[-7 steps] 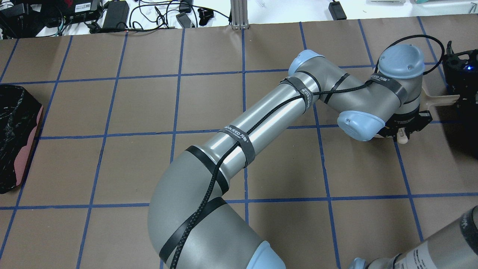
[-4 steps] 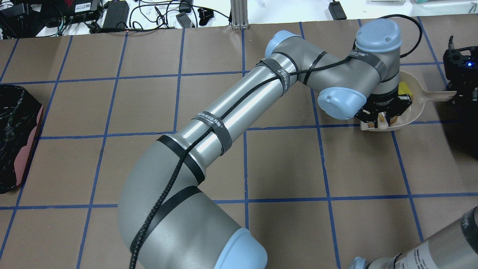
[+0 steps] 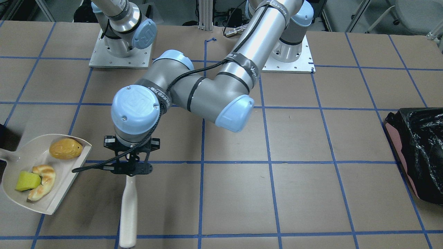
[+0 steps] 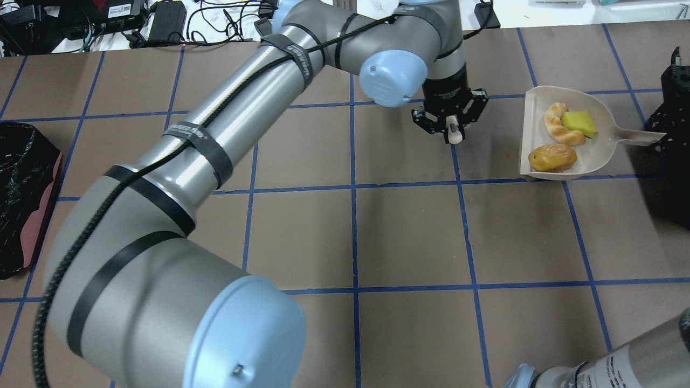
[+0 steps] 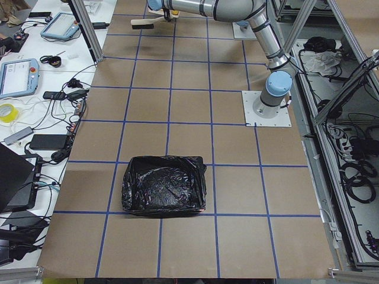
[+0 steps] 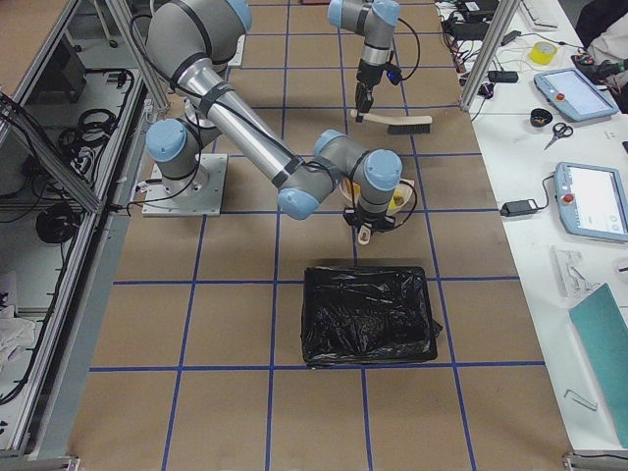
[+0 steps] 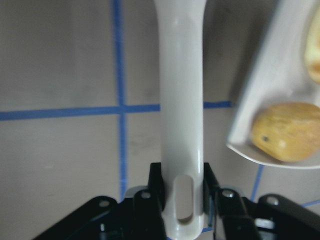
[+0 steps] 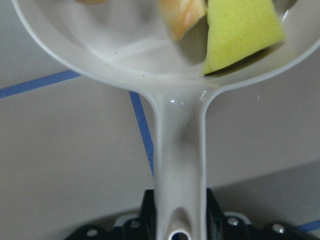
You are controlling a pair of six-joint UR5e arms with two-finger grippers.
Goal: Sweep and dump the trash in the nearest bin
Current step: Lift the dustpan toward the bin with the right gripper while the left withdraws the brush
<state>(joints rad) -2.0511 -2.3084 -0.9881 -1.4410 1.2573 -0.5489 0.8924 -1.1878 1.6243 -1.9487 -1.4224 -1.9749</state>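
The trash lies in a cream dustpan point(image 4: 593, 156): a golden-brown roll point(image 4: 552, 157), a pale croissant point(image 4: 558, 129) and a yellow sponge block point(image 4: 579, 124). My right gripper point(image 8: 177, 215) is shut on the pan's handle at the table's right edge. Left of the pan and apart from it, my left gripper point(image 4: 452, 126) is shut on the cream handle of a brush point(image 6: 407, 125). The black-lined bin point(image 6: 368, 324) stands far from the pan at the table's left end. In the front-facing view the dustpan point(image 3: 38, 145) shows with its mouth toward the left gripper point(image 3: 129, 169).
A pink bin with a crinkled black bag point(image 4: 21, 199) stands at the far left edge of the table. The long left arm point(image 4: 215, 145) stretches diagonally across the table's middle. Cables and chargers point(image 4: 167, 21) lie beyond the far edge.
The left arm has swung back leftward and away from the dustpan, taking the brush with it. The pan and the trash in it, covered before by the wrist, now show.
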